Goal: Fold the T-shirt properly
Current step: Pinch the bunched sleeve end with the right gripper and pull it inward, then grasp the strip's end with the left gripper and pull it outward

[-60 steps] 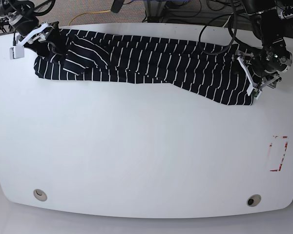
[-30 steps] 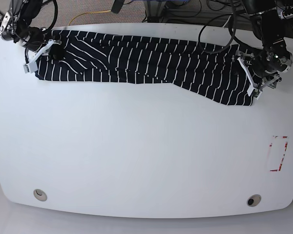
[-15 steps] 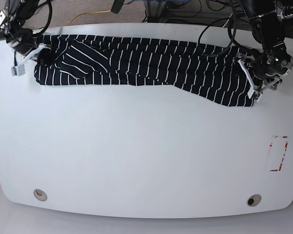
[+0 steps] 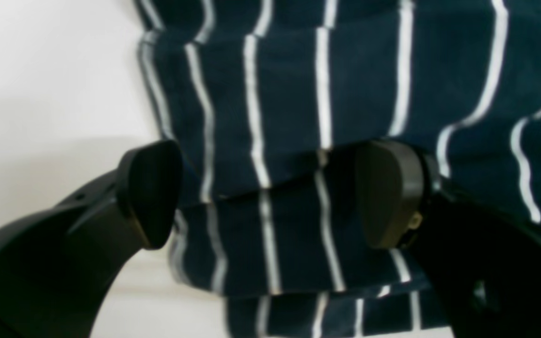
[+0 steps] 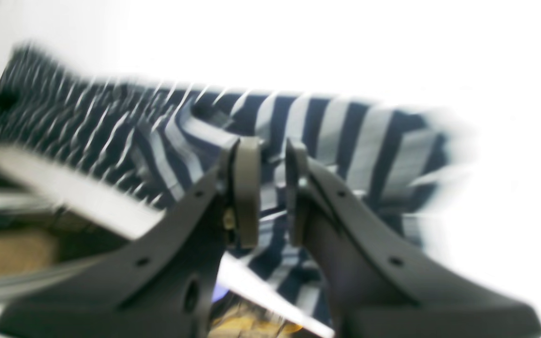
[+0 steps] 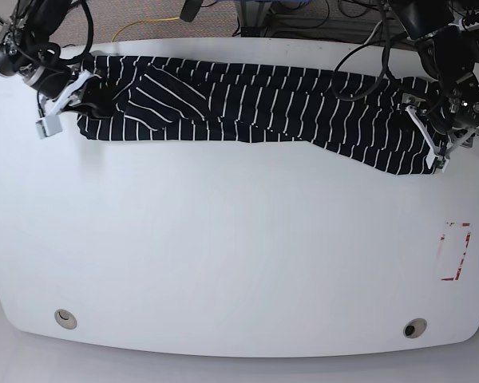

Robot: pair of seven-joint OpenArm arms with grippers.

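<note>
Our T-shirt [image 6: 255, 108] lies stretched in a long band across the top of the desk [image 6: 223, 255]. Our right pincer [image 5: 266, 192], at upper left in the base view, is nearly shut in the air, clear of its cloth. Our left pincer [image 4: 270, 197] stands spread astride the hem at upper right. If we pull before it closes, that end may drag and bunch.
</note>
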